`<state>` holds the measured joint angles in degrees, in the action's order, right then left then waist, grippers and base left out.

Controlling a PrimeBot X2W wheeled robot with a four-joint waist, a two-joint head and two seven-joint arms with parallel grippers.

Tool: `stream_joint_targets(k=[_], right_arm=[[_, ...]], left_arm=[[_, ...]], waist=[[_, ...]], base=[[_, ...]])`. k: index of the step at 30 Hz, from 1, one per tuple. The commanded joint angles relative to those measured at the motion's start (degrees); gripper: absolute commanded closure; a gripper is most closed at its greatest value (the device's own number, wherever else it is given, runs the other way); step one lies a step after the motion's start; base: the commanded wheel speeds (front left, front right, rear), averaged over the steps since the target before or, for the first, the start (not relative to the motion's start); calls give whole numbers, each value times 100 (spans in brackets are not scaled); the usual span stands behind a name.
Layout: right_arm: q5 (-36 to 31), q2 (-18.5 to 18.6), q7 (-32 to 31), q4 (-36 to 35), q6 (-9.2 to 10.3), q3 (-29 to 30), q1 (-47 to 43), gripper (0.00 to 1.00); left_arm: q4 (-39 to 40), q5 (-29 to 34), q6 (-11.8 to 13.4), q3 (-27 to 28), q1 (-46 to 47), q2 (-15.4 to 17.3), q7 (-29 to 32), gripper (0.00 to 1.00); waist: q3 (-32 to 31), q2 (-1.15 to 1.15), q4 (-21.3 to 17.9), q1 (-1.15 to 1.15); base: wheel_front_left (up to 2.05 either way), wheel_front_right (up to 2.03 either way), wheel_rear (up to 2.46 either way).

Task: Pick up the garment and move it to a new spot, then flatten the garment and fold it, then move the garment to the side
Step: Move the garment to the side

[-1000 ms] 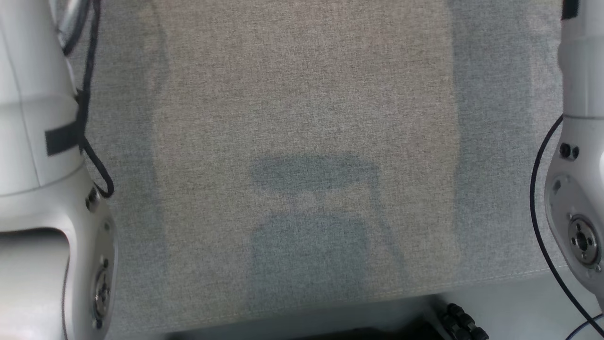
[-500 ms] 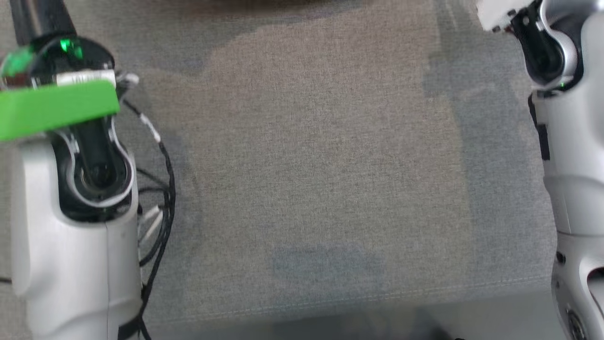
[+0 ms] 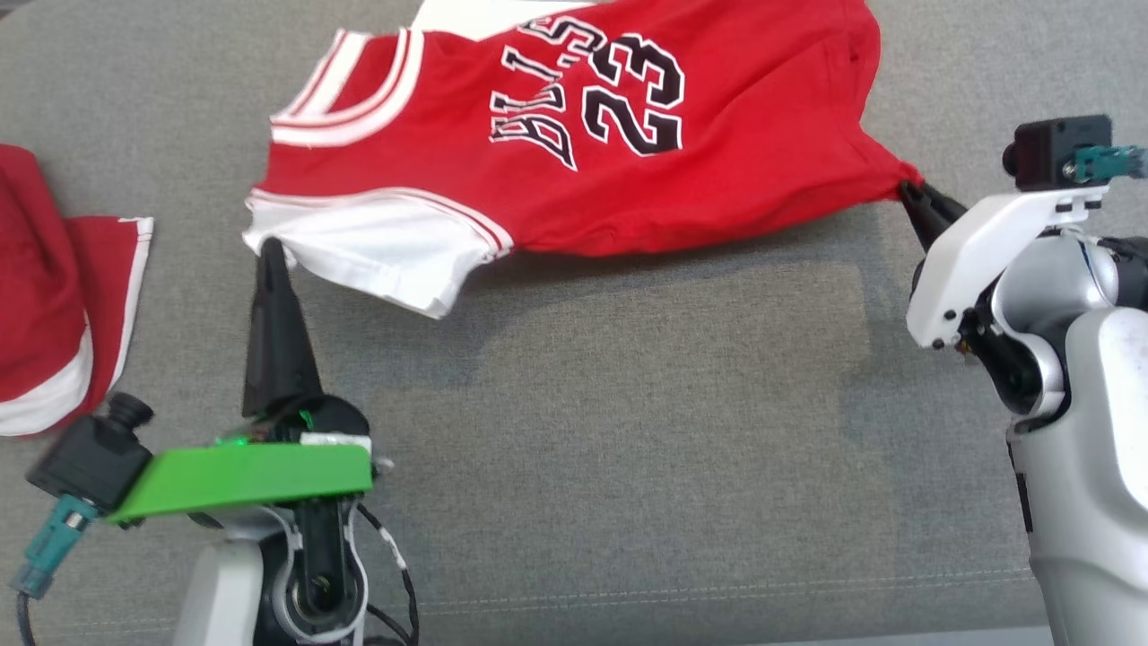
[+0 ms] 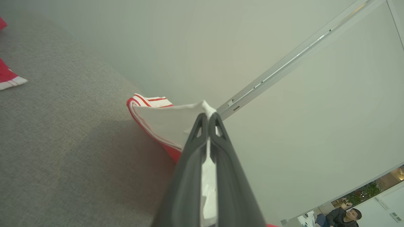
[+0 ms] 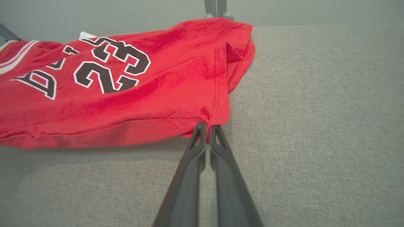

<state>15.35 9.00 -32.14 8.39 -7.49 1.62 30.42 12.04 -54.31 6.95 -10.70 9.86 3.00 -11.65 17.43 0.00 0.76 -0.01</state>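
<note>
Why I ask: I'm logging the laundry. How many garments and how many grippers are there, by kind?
Garments: 2, the red jersey and a red and white garment to its left
Grippers: 2, the left gripper and the right gripper, each shut on the red jersey
Total: 4

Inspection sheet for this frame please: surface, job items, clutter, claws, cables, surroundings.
Surface: grey fabric surface, flat, no stains seen.
Job's things: red jersey, number 23, stretched between both claws, near edge lifted.
Clutter: second red garment with white trim, at the left edge.
Claws: left claw shut on the jersey's white sleeve; right claw shut on its red hem corner.
Cables: black cables by the left wrist; teal plug on its camera.
Surroundings: pale wall; a person seated far off.
</note>
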Motion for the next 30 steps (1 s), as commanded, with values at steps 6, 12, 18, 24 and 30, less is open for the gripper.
stream_joint_targets(k=[6, 12, 18, 24, 30], right_arm=[[-427, 100, -627, -349, 0, -62, -706, 100], [-621, 195, -1266, -698, 0, -43, -1346, 100], [-814, 282, -1783, -1038, 0, 52, -1945, 100], [-1130, 404, -2033, -1197, 0, 269, -2356, 100], [-1248, 386, -2228, -1318, 1, 466, -2628, 100]], left_arm=[[-34, 149, 231, -627, -614, 362, 844, 100], [122, 277, 505, -1041, -973, 817, 1691, 100], [134, 464, 761, -1224, -1258, 1317, 2245, 100], [38, 582, 909, -1421, -1439, 1601, 2658, 100], [141, 506, 945, -1542, -1578, 1829, 3049, 100]], waist=[[-732, 0, 318, 1], [-993, 0, 448, 1], [-1088, 0, 477, 1], [-1082, 0, 466, 1], [-1041, 0, 485, 1]], base=[[0, 0, 0], [0, 0, 0], [0, 0, 0], [0, 0, 0], [0, 0, 0]])
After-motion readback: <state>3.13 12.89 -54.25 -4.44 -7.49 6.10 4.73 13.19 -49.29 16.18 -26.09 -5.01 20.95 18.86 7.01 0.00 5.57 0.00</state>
